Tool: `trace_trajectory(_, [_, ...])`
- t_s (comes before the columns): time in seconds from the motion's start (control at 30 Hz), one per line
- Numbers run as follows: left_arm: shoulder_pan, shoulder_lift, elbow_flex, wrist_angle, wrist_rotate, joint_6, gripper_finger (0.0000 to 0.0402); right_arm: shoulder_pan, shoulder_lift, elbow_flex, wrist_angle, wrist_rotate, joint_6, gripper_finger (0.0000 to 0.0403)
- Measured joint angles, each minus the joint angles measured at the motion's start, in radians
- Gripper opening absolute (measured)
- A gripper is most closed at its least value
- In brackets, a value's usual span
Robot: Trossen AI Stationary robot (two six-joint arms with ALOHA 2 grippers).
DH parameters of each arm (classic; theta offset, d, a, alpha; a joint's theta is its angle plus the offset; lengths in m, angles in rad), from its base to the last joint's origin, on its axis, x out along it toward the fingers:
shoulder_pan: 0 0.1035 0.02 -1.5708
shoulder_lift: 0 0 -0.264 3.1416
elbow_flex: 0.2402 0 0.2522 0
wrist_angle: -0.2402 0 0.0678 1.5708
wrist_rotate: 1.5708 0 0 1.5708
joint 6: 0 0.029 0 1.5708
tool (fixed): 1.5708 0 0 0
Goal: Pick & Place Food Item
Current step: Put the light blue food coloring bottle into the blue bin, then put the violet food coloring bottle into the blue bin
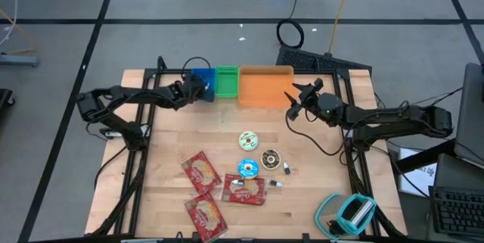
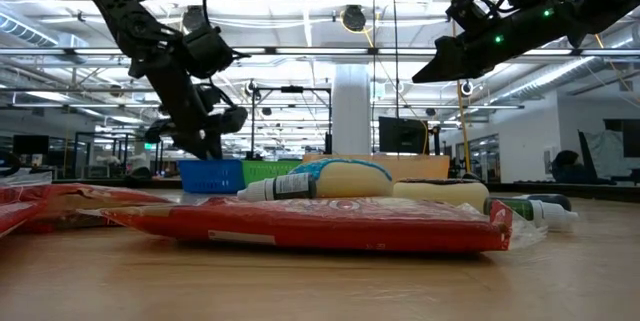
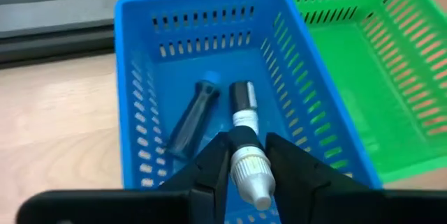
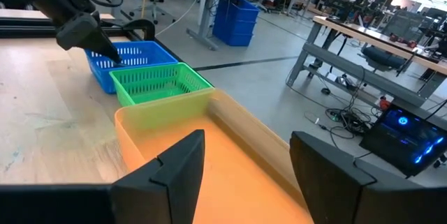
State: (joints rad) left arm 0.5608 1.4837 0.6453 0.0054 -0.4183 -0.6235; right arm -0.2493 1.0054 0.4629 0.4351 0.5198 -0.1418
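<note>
Altogether three baskets [image 1: 227, 80], three pouches [image 1: 200, 172].

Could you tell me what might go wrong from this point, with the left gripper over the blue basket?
1. The white-capped tube sits between the left gripper's fingers over the blue basket; if it sticks to a finger, it may lift out again.
2. It may land on the dark tube already inside and roll.
3. The right gripper, open above the orange bin, could clip the bin wall if it descends.
</note>
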Motion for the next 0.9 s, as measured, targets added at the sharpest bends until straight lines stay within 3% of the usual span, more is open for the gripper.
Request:
trace_trajectory(0.47, [0.002,0.000,0.000,0.023,-0.002,0.027,0.0109,0.000,0.000,0.000,-0.018,0.000,-0.001,0.0197])
trace_trajectory(0.7, [0.030,-0.001,0.001,0.026,0.000,0.045,0.0183,0.000,0.000,0.000,-0.018,0.000,0.000,0.0196])
trace_trajectory(0.83, [0.047,-0.040,0.001,0.061,0.071,0.082,0.0231,0.008,0.000,0.000,-0.016,-0.006,0.023,0.0196])
trace_trajectory(0.9, [0.048,-0.075,0.002,0.076,0.117,0.119,0.0247,0.015,0.000,0.000,-0.003,-0.063,0.029,0.0196])
